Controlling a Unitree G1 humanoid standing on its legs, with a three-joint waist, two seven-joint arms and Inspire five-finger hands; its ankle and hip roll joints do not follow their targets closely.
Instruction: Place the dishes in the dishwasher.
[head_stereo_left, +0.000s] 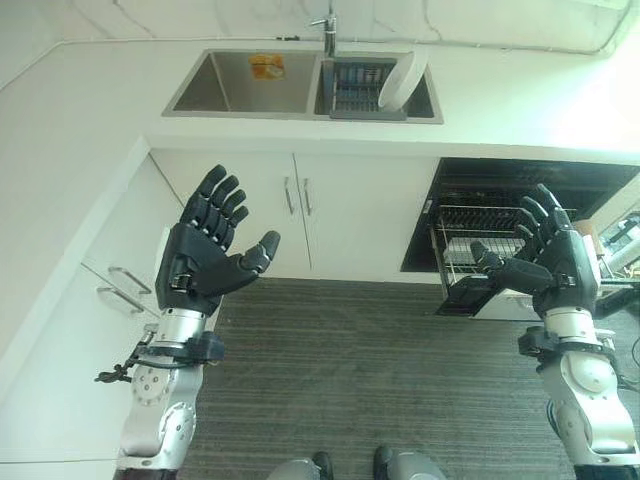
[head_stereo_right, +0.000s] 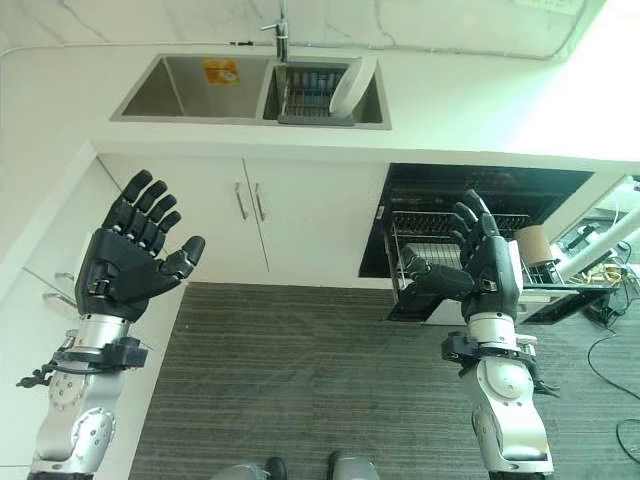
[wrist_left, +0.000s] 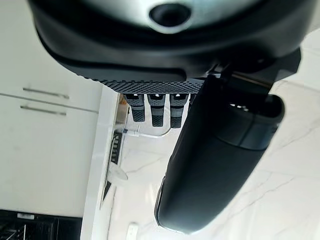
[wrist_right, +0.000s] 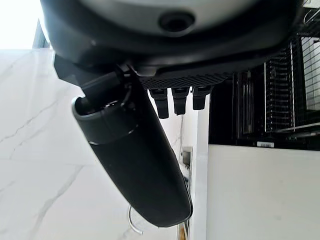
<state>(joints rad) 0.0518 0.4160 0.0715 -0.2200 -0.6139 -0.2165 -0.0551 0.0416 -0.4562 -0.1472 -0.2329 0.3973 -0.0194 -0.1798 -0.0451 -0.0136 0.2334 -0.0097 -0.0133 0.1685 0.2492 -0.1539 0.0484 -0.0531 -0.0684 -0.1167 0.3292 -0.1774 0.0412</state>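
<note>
**Both hands raised and empty, plate waiting in the sink**

Your left hand (head_stereo_left: 205, 250) is held up in front of the white cabinet doors (head_stereo_left: 300, 210), fingers spread wide and straight, thumb out to the side, holding nothing. Your right hand (head_stereo_right: 485, 265) is raised the same way in front of the open dishwasher (head_stereo_right: 480, 215), its fingers straight and loosely spread, also empty.

The round white plate (head_stereo_left: 402, 80) you are after stands tilted on its edge in the dark wire dish rack (head_stereo_left: 358, 90) that sits in the right basin of the stainless steel double sink (head_stereo_left: 215, 85). A chrome tap (head_stereo_left: 328, 30) rises behind the divider between the basins. A small orange-and-yellow item (head_stereo_left: 267, 66) lies at the back of the left basin; you cannot tell what it is.

The dishwasher's wire basket (head_stereo_right: 435, 240) is pulled out from the dark cavity, just behind your right hand. Both hands are well apart from the plate, with the white countertop (head_stereo_left: 500, 115) between.
</note>
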